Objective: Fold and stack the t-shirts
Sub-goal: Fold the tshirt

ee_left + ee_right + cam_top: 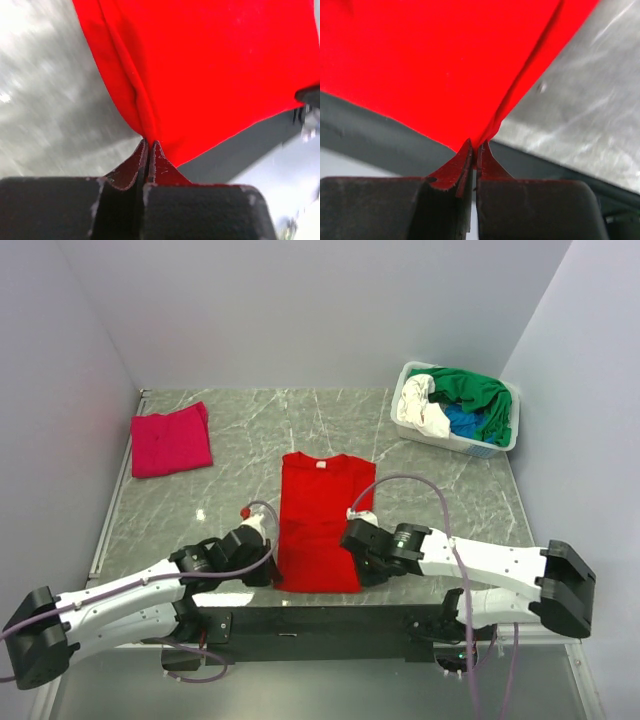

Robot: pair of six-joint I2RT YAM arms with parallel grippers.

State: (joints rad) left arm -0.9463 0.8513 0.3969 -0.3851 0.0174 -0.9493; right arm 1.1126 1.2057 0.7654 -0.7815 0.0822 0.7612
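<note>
A bright red t-shirt [318, 520] lies as a long folded strip in the middle of the table, collar at the far end. My left gripper [270, 568] is shut on its near left corner; in the left wrist view the red cloth [210, 65] runs down into the pinched gripper [149, 145]. At the near right corner my right gripper [358, 566] is shut on the same shirt [435, 65], the hem caught between its tips [475, 146]. A magenta-pink t-shirt [170, 440] lies folded at the far left. Green, white and blue t-shirts [470, 400] fill the basket.
A white plastic basket [490, 448] stands at the far right corner. The black bar [330, 620] carrying the arm bases runs along the near table edge. Grey walls close in the table on three sides.
</note>
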